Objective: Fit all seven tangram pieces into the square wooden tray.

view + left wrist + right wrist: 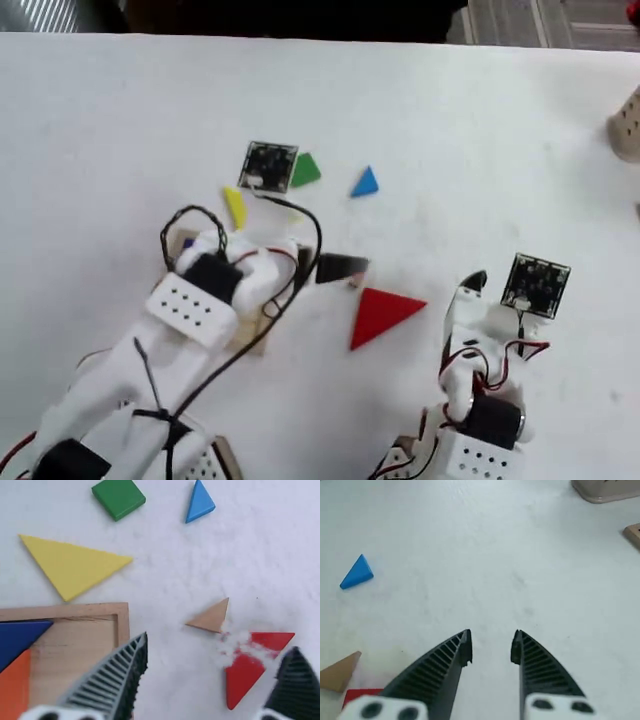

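The square wooden tray sits left of centre in the lower half of the high view, mostly covered by the left arm. Inside it, a dark blue piece lies against the rim with an orange piece touching it. The other pieces lie loose on the white tabletop. The yellow triangle is just beside the tray's outer edge. Above it, near the middle of the high view, are the green square and, to its right, the small blue triangle. A small plain-wood triangle lies near the tray's corner, almost touching the large red triangle, which is just right of centre. The left end effector hangs over the tray's corner and the red triangle, its jaws spread wide and holding nothing. The right end effector, at lower right in the high view, is empty with its jaws a narrow gap apart above bare tabletop, and a beige object stands at the right edge.
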Controlling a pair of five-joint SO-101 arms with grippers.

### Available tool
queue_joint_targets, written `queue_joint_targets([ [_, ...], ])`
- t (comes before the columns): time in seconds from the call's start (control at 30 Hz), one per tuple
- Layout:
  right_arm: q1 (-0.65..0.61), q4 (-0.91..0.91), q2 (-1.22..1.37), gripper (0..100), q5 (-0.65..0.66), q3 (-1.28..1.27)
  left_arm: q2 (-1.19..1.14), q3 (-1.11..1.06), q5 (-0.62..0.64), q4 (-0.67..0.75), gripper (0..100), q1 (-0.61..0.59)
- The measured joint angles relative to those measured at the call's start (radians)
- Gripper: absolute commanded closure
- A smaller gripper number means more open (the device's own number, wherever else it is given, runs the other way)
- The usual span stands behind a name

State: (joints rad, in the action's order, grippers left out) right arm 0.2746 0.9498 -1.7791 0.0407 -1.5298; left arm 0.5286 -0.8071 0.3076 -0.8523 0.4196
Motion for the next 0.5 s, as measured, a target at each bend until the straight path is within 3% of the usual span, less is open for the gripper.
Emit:
queue_joint_targets([
  [0.1,-0.029,0.054,-0.002,86.5,0.040,0.043,-0.078,0.092,-0.005,-0.058,74,-0.025],
  [0.3,-0.061,0.089,0.017,86.5,0.114,0.083,-0.269,0.272,-0.127,-0.158,74,-0.095],
  [0.5,-0.126,0.089,0.308,86.5,0.146,0.238,-0.284,0.295,-0.209,-0.141,74,-0.196],
])
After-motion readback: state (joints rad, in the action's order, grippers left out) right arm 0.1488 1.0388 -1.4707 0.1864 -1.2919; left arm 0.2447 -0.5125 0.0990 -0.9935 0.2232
